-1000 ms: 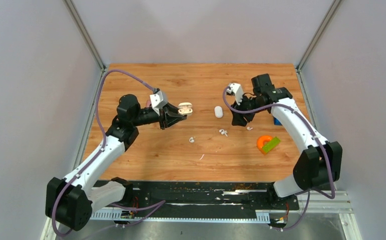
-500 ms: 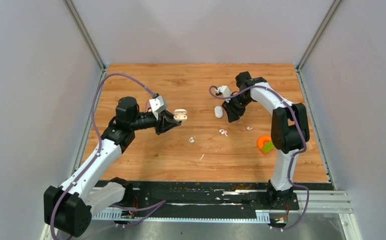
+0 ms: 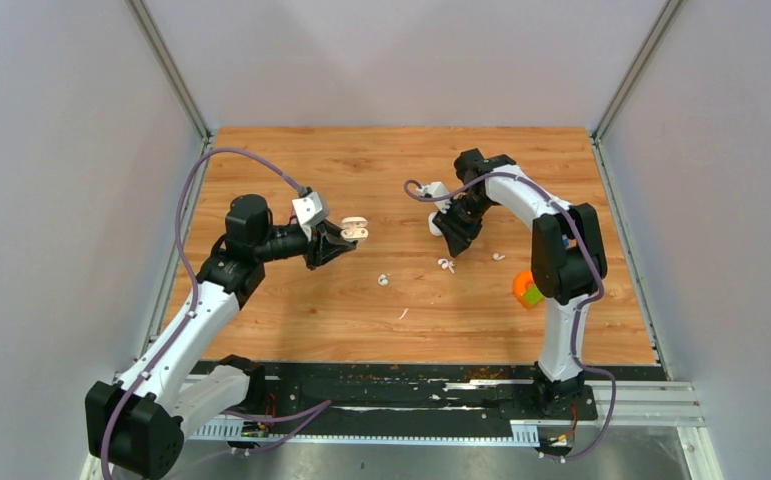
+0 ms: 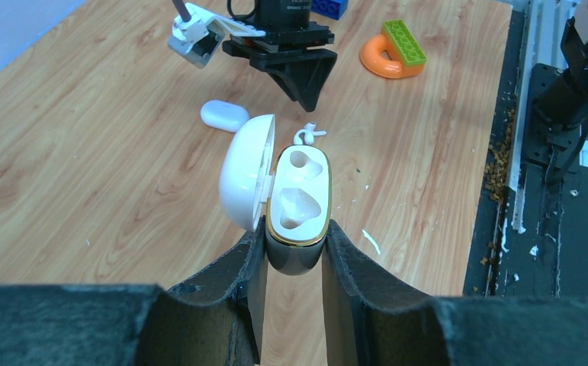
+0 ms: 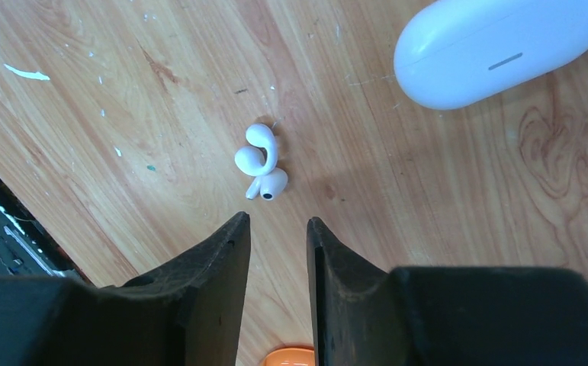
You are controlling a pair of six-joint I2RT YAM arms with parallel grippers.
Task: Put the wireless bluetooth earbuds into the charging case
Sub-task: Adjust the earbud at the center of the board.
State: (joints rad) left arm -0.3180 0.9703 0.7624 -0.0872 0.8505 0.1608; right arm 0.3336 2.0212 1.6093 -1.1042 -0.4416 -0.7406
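Right end effector (image 5: 277, 225) has shifted left; earbuds (image 5: 260, 169) lie just ahead.

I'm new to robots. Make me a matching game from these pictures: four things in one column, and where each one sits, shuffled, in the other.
Things
1. open case
2. shut case
3. two touching earbuds
4. orange ring

Places
A. under a green brick
B. straight ahead of the right gripper
C. clamped in the left gripper
D. on the table, off to one side of the right gripper

Pairs: 1-C, 2-D, 3-B, 4-A
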